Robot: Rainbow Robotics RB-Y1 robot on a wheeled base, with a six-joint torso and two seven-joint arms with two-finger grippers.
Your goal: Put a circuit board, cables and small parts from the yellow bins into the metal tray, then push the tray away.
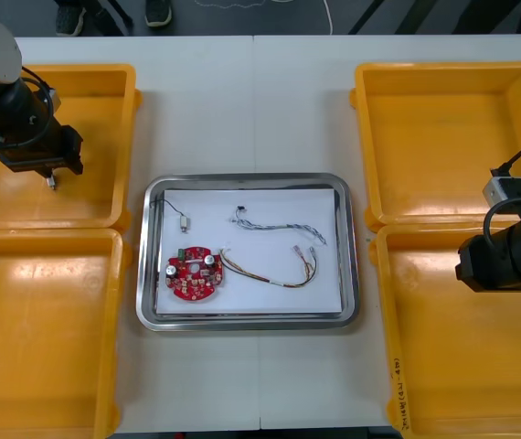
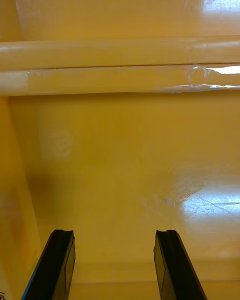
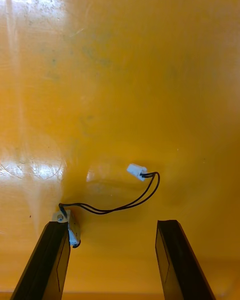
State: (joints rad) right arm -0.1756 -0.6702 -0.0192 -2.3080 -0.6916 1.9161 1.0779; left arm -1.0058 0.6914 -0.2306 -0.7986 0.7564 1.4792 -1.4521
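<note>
Tray (image 1: 247, 179) on the desk holds a circuit board (image 1: 194, 272). We find the left gripper (image 3: 112, 230) spread astride a black cable (image 3: 120, 207) in the far left bin (image 1: 105, 82), seemingly aligned for pickup. The right gripper (image 2: 114, 237), also spread, waits over the near right bin (image 1: 443, 366).

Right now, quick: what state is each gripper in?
Left gripper: open, holding nothing; a black cable lies just below it.
Right gripper: open, holding nothing, above a yellow bin.

the light table (image 1: 242, 101) is carrying the metal tray (image 1: 353, 265). the far left yellow bin (image 1: 96, 183) and near left bin (image 1: 41, 338) are sitting left of the tray, the far right bin (image 1: 443, 146) and near right bin (image 1: 443, 366) right of it.
</note>
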